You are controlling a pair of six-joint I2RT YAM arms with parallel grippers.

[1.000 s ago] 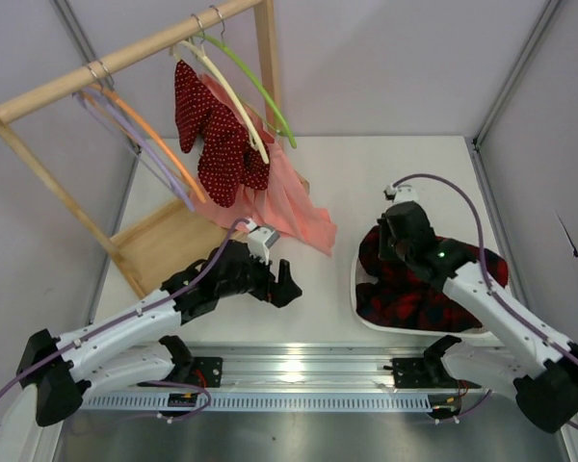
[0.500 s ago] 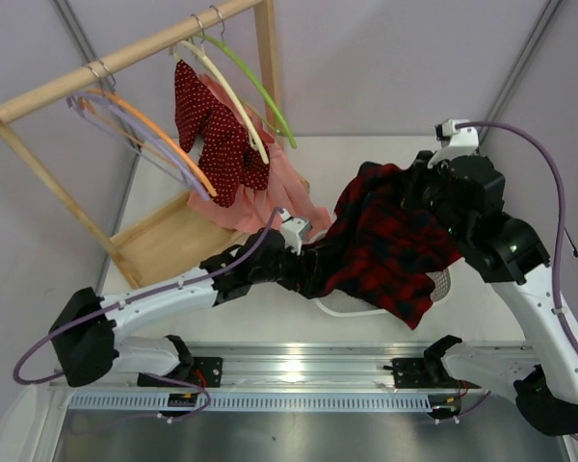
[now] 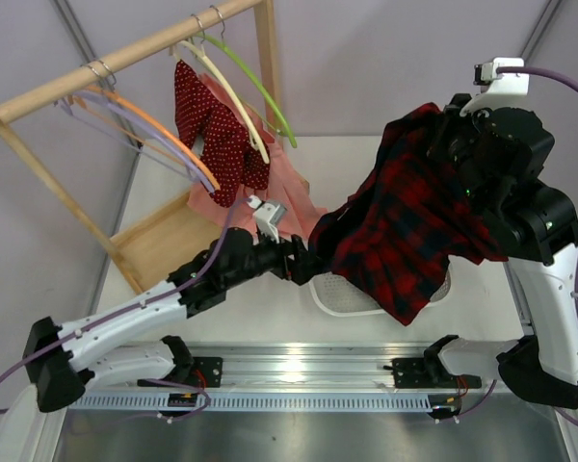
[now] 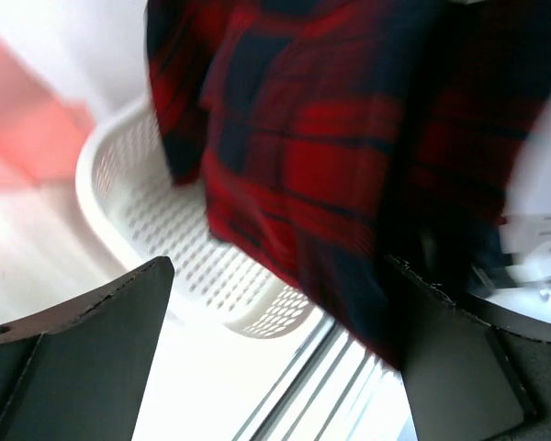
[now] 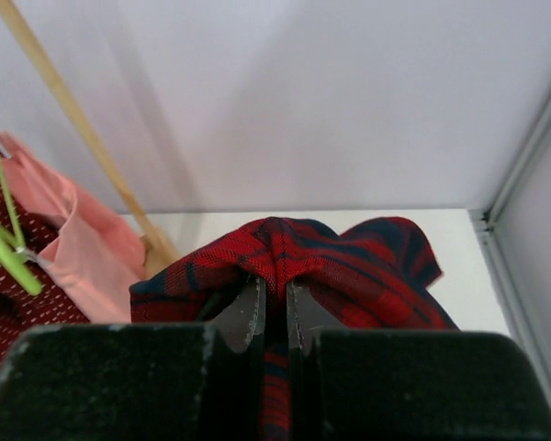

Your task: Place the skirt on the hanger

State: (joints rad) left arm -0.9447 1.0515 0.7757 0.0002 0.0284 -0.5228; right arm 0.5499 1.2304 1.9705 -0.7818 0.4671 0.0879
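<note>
At the far left the hanger (image 3: 125, 117) hangs bare on the wooden rack (image 3: 39, 99), just beside an orange hanger (image 3: 173, 144); the left end effector (image 3: 306, 262) reaches right across the table (image 3: 270, 308), its fingers (image 4: 92, 349) spread wide apart at the skirt's lower left edge; a white basket (image 3: 339, 296) sits below; the skirt (image 3: 414, 221) hangs in the air over it, well apart from the hanger; the right end effector (image 5: 275, 299), raised at the far right, is clamped on a fold at the skirt's top.
</note>
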